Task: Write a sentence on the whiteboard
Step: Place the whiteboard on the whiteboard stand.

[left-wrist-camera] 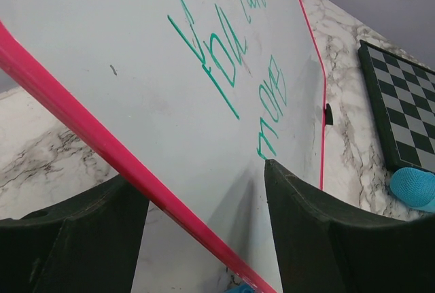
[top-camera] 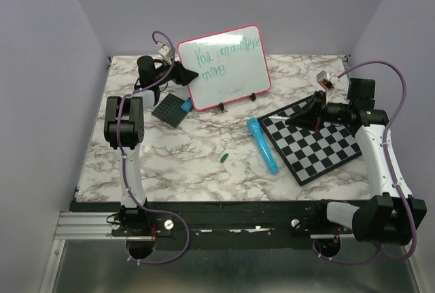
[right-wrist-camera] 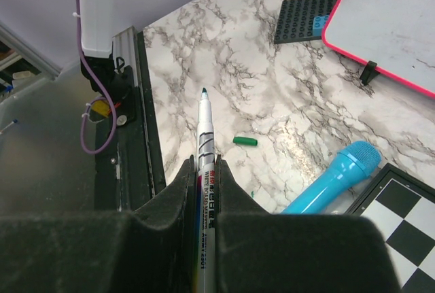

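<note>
On the nearer half of the marble-patterned counter [top-camera: 190,164] lies a small green cap [top-camera: 222,158], on its own and touching nothing. Just to its right, a blue microphone-shaped toy [top-camera: 262,145] lies flat, its round head pointing away from the bases, beside the near-left edge of a black-and-white checkered board [top-camera: 312,140].

The right tool [right-wrist-camera: 204,167] hangs over that board's far-left part. It is closed tight on a marker [right-wrist-camera: 205,130] – the white barrel is pinched between both pads and its bare dark-teal tip sticks out past them, in the air above the counter.

Further back on the left, a dark studded baseplate [top-camera: 171,109] lies flat with a small blue brick [top-camera: 185,105] on it, just in front of the whiteboard's near-left corner.

The left tool [top-camera: 182,74] is at the left edge of the whiteboard [top-camera: 231,79]. The wrist view shows its jaws standing apart, one finger [left-wrist-camera: 306,238] before the white face and the other behind the pink frame; the pads seem to stand clear of the board, though the angle makes that hard to judge.

The whiteboard stands at the far middle of the counter, propped on small black feet and leaning back. The sentence [top-camera: 221,58] runs across its upper part in thin teal script – two lines, the lower one reading "more".
</note>
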Available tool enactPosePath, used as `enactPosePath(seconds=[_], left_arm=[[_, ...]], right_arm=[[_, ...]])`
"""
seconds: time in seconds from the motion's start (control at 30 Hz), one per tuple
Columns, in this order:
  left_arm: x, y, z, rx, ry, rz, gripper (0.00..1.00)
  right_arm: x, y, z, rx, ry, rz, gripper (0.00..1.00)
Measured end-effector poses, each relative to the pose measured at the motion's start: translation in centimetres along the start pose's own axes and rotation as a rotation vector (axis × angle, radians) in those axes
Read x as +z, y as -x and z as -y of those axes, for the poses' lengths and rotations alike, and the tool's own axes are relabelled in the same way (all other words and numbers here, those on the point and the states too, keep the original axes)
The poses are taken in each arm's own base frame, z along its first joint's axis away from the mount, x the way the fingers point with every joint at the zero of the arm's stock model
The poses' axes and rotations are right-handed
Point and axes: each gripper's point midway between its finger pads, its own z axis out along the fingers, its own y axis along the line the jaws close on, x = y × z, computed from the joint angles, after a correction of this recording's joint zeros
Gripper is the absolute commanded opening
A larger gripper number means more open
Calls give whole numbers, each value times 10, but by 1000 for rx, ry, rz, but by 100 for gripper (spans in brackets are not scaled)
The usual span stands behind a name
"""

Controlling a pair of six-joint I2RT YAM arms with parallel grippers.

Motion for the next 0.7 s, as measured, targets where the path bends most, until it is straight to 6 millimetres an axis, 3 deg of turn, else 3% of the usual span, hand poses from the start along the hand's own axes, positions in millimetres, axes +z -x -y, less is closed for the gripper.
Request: enactPosePath(seconds=[0.17, 0.3, 0.53, 0.7], left_arm=[[-1, 0, 1, -4, -3, 8, 83], [-1, 0, 3, -10, -6, 14, 99], [-8, 1, 11, -25, -3, 20, 99], [-36, 10, 11, -42, 34, 70, 99]], right_arm=[[0, 0, 0, -1, 0, 0, 1], [0, 0, 0, 0, 0, 0, 1], [0, 0, 0, -1, 0, 0, 1], [0, 0, 0, -8, -1, 0, 1]])
